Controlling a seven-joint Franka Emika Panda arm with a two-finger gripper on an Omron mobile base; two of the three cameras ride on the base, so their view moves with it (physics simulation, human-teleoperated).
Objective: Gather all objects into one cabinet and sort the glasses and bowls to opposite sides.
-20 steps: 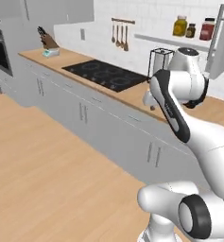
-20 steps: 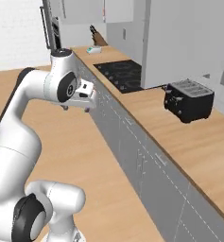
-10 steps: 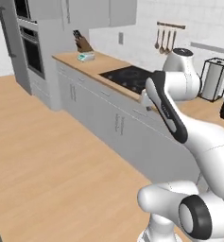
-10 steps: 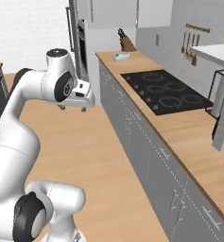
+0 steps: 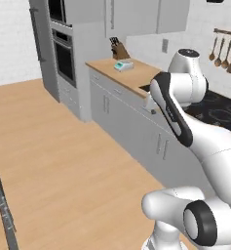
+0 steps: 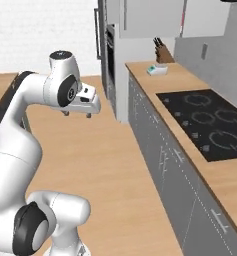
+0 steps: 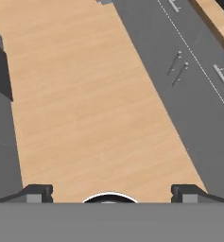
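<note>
Hanging claw spread wide, pointing down over floor.

Grey wall cabinet — door open, vertical bar handle — above the worktop.

In my left base view the arm covers the near part of the cooktop, and the utensils at 2 o'clock are cut by the right edge. The small item on the desk is too small to identify. The fingers show only their tips.
</note>
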